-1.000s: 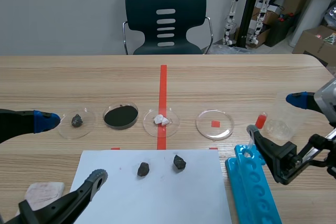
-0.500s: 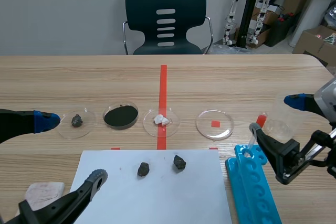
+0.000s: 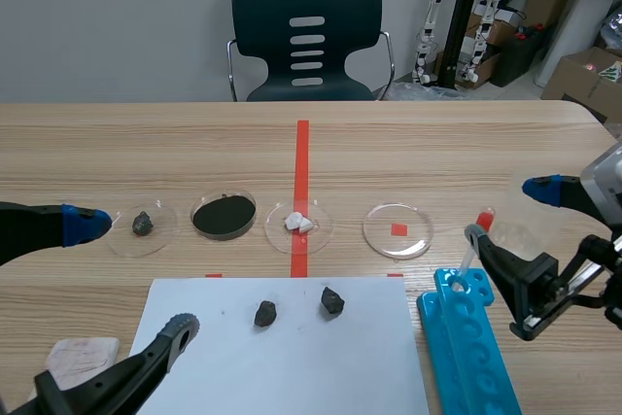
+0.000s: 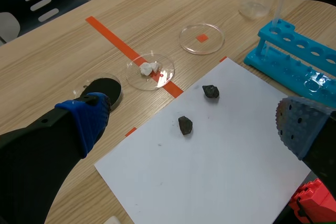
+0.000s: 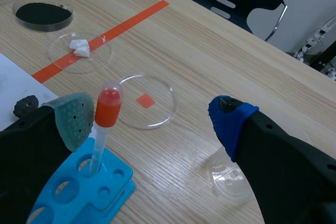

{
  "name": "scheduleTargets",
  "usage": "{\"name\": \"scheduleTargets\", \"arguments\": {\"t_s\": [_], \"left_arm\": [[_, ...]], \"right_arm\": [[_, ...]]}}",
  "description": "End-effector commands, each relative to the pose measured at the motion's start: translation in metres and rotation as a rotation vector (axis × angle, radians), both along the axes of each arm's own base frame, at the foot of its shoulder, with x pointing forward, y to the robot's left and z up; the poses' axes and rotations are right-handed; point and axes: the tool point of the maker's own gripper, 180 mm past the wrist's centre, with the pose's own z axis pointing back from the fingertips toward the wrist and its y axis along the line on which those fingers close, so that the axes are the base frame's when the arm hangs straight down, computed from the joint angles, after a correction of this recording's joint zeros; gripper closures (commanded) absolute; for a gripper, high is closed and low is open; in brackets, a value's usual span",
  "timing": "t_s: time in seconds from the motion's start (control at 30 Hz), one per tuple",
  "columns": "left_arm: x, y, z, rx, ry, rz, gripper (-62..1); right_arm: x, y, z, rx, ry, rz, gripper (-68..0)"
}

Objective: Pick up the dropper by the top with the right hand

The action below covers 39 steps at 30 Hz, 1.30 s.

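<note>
**Position.** The dropper (image 5: 103, 129) stands nearly upright in an end hole of the blue rack (image 5: 79, 195), with its red bulb (image 5: 108, 106) on top.

**Right gripper** (image 5: 152, 115). The jaws are wide apart and hold nothing. The grey-green pad (image 5: 73, 119) sits just beside the bulb, though I cannot confirm contact. The blue-tipped finger (image 5: 229, 116) is well apart on the far side, above a clear cup (image 5: 228, 179).

**Left gripper** (image 4: 194, 121). It is also spread and empty, hanging over the paper (image 4: 220, 156) with 2 dark lumps on it.

**Handling, in my judgement.**
- The dropper looks very light, with a thin, stiff stem that may crack if levered against the hole.
- The bulb looks soft and smooth, so it will deform under pressure and could slip.
- Take hold across the bulb, low near its collar where it is firmest.
- Close gently, since a hard squeeze would push out any liquid inside.
- Lift straight up along the stem, because a sideways pull could tip the rack or drag it along.
</note>
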Motion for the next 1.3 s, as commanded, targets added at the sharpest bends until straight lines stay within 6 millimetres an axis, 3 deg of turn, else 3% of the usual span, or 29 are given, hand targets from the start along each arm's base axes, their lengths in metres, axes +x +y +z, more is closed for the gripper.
{"name": "scheduleTargets", "arguments": {"t_s": [0.0,0.27,0.7,0.87,1.27], "left_arm": [[0.001,-0.001,0.006,-0.027,-0.014,0.009,-62.3],[0.001,-0.001,0.006,-0.027,-0.015,0.009,-62.3],[0.001,-0.001,0.006,-0.027,-0.015,0.009,-62.3],[0.001,-0.001,0.006,-0.027,-0.015,0.009,-62.3],[0.001,-0.001,0.006,-0.027,-0.015,0.009,-62.3]], "right_arm": [[0.008,0.0,0.012,0.01,-0.04,0.004,-45.5],[0.011,-0.001,0.014,0.008,-0.048,0.002,-45.0],[0.011,-0.002,0.011,0.0,-0.034,-0.002,-33.1],[0.01,-0.002,0.01,-0.001,-0.03,-0.002,-32.8],[-0.002,-0.002,-0.021,0.015,0.07,-0.013,-35.4]]}}
